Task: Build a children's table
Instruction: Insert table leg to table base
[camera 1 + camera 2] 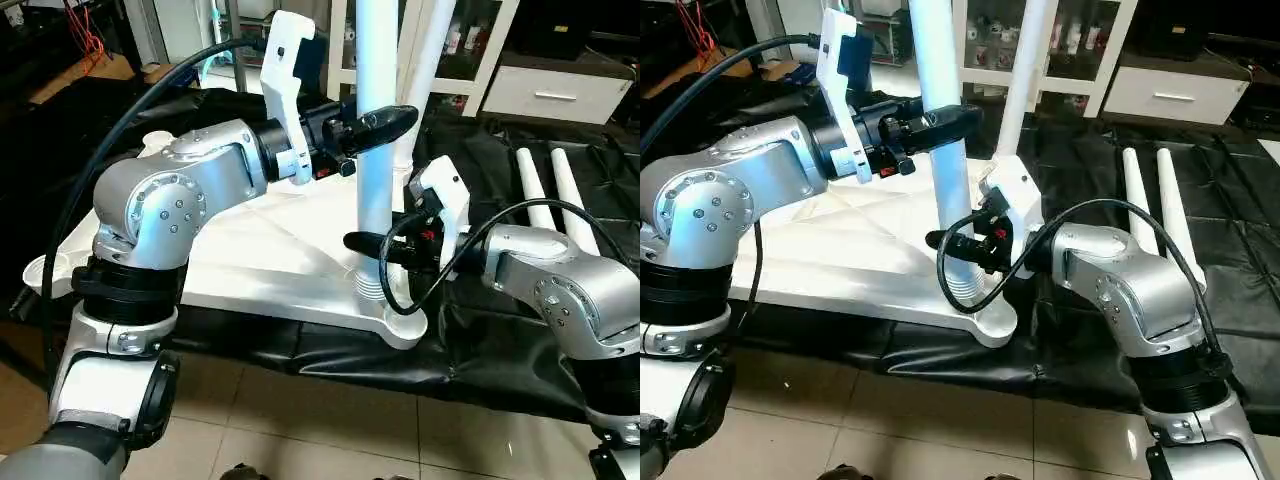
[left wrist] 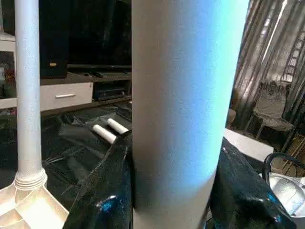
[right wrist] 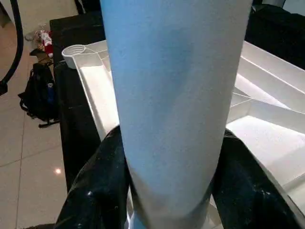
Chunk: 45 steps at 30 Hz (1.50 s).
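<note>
Both my end effectors, left (image 1: 385,125) and right (image 1: 372,245), gripped the second leg (image 1: 376,150) above the table top; two legs (image 1: 555,195) remained at frame right.

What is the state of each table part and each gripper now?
Top: upside down on black sheet.
Near leg: upright in the air, held by both grippers.
Far leg: upright in its socket.
Two spare legs: lying on sheet.
Left gripper: shut on near leg.
Right gripper: shut on near leg.
</note>
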Motion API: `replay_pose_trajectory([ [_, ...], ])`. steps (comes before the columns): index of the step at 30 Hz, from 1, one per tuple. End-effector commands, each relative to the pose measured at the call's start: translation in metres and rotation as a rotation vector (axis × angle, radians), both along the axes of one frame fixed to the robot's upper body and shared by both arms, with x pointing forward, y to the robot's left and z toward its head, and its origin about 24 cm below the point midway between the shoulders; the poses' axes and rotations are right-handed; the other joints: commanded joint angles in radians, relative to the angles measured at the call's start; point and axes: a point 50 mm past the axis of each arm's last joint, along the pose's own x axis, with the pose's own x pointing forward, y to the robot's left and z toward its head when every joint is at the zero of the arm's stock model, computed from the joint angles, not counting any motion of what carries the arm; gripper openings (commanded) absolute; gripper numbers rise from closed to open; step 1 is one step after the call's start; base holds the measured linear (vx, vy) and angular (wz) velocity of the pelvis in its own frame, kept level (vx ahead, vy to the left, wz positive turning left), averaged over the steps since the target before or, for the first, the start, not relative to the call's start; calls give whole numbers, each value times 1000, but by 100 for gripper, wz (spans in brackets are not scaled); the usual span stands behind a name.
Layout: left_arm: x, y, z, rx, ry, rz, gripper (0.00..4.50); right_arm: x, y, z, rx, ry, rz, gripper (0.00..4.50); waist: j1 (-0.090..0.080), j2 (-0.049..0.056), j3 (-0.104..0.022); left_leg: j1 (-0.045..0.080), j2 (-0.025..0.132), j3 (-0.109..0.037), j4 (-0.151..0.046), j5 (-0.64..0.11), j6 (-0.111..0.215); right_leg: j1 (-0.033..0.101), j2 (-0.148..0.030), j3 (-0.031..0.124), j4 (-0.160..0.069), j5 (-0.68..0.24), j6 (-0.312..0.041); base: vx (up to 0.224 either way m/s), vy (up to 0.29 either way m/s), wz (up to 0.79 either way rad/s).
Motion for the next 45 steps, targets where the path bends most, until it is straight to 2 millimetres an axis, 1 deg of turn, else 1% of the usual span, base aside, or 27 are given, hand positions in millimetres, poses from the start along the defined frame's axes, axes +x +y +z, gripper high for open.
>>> replay_pose_trajectory([
  [1,1,4,4,-29,6,1,246,6,-8,2,18,-9,-74,187,-1,-10,-84,3,4,13,-68,-152,-12,62,-35,39,-60,-301,-152,0,0,0],
  [8,10,19,-2,-63,14,69,301,13,-13,15,118,-36,-134,185,-3,-7,-84,5,2,13,-70,-167,-16,60,-32,37,-62,-314,-142,0,0,0],
  [14,9,18,0,-93,17,46,347,11,-15,17,127,-39,-131,185,-2,-6,-86,5,3,13,-69,-153,-12,61,-34,38,-58,-273,-165,0,0,0],
  [17,19,32,-17,3,18,148,379,12,-25,21,149,-62,-179,185,-3,-5,-84,5,3,13,-70,-160,-11,61,-33,38,-59,-283,-159,0,0,0],
  [18,25,44,-28,89,-7,242,384,14,-33,22,156,-81,-230,185,-5,-2,-83,6,2,12,-71,-170,-12,60,-31,38,-62,-300,-145,0,0,0],
  [19,26,46,-29,99,-10,252,384,14,-34,23,156,-84,-236,185,-4,-1,-84,8,4,10,-73,-177,-12,58,-32,37,-67,-315,-131,0,0,0],
  [20,31,59,-40,210,-74,348,388,18,-42,23,155,-110,-302,185,-7,-1,-83,8,0,12,-73,-183,-19,59,-31,38,-67,-333,-114,0,0,0],
  [21,34,79,-64,457,-210,435,390,22,-54,24,158,-161,-395,185,-3,0,-82,7,4,4,-78,-189,-17,56,-35,36,-76,-364,-89,0,0,0],
  [22,34,79,-64,457,-210,435,390,22,-54,24,158,-161,-395,185,-16,1,-81,1,1,4,-80,-206,-31,59,-32,35,-73,-405,-43,0,0,0],
  [23,32,83,-71,518,-242,425,390,23,-57,24,157,-174,-416,185,-16,5,-85,12,1,6,-77,-208,-40,51,-34,36,-78,-420,-32,0,0,0],
  [25,-1,78,-106,574,-262,99,390,20,-59,19,103,-258,-416,185,-18,3,-88,5,6,4,-79,-174,-40,54,-41,38,-68,-361,-71,0,0,0],
  [26,-1,78,-106,574,-262,99,390,20,-59,19,103,-258,-416,185,-17,5,-87,10,11,6,-80,-178,-39,49,-41,42,-61,-326,-106,0,0,0],
  [27,-16,74,-118,558,-223,-15,390,18,-60,15,133,-215,-413,185,-19,6,-89,13,13,8,-79,-176,-33,48,-38,44,-52,-271,-146,0,0,0],
  [29,-26,68,-125,525,-169,-95,390,14,-63,7,191,-132,-377,185,-16,6,-88,14,12,14,-78,-178,-18,47,-34,46,-46,-218,-188,0,0,0],
  [30,-28,65,-126,514,-175,-115,390,12,-65,3,179,-122,-375,185,-14,2,-85,11,12,15,-78,-186,-9,49,-35,47,-45,-217,-198,0,0,0],
  [31,-29,63,-128,512,-194,-126,390,12,-67,-1,168,-121,-378,185,-11,1,-82,11,10,17,-78,-203,-6,48,-34,48,-51,-249,-192,0,0,0],
  [32,-28,62,-130,522,-214,-133,390,10,-68,-3,175,-115,-376,185,-12,-6,-80,10,9,18,-78,-211,-5,49,-34,48,-54,-271,-185,0,0,0],
  [33,-27,59,-134,547,-248,-144,390,9,-70,-6,186,-104,-374,185,-11,-5,-77,9,7,17,-79,-230,-6,49,-35,48,-61,-327,-165,0,0,0],
  [34,-26,59,-134,552,-254,-146,390,9,-70,-7,189,-101,-373,185,-11,-5,-77,9,7,17,-79,-230,-6,49,-35,48,-61,-327,-165,0,0,0],
  [36,-23,56,-145,634,-327,-169,390,5,-70,-12,196,-99,-348,185,-15,-11,-72,13,3,17,-81,-275,-15,43,-34,50,-76,-465,-92,0,0,0],
  [37,-21,56,-148,657,-342,-169,390,2,-67,-13,190,-103,-325,185,-17,-14,-71,10,2,17,-81,-276,-13,44,-34,50,-82,-491,-76,0,0,0],
  [39,-18,55,-151,668,-349,-150,390,-5,-63,-15,184,-103,-292,185,-23,-8,-72,10,0,15,-79,-290,-20,40,-36,49,-92,-573,-29,0,0,0],
  [40,-18,55,-151,668,-349,-149,390,-5,-63,-15,184,-103,-291,185,-23,-8,-72,10,0,15,-79,-290,-20,40,-36,49,-92,-573,-29,0,0,0],
  [41,-14,55,-149,652,-348,-75,390,-7,-64,-18,122,-149,-324,185,-29,-3,-75,8,2,12,-80,-288,-22,38,-33,49,-86,-546,-37,0,0,0],
  [42,-14,55,-149,652,-348,-75,390,-7,-64,-18,122,-149,-324,185,-34,-7,-74,6,0,11,-80,-297,-21,39,-32,45,-87,-554,-40,0,0,0],
  [43,-10,56,-146,589,-330,14,390,-7,-65,-19,80,-185,-371,185,-36,5,-74,6,1,10,-80,-301,-25,39,-33,45,-84,-552,-46,0,0,0],
  [45,-5,58,-141,456,-266,195,390,-9,-65,-16,59,-232,-434,185,-45,-1,-74,8,-3,16,-72,-303,-21,35,-27,43,-88,-538,-66,0,0,0],
])
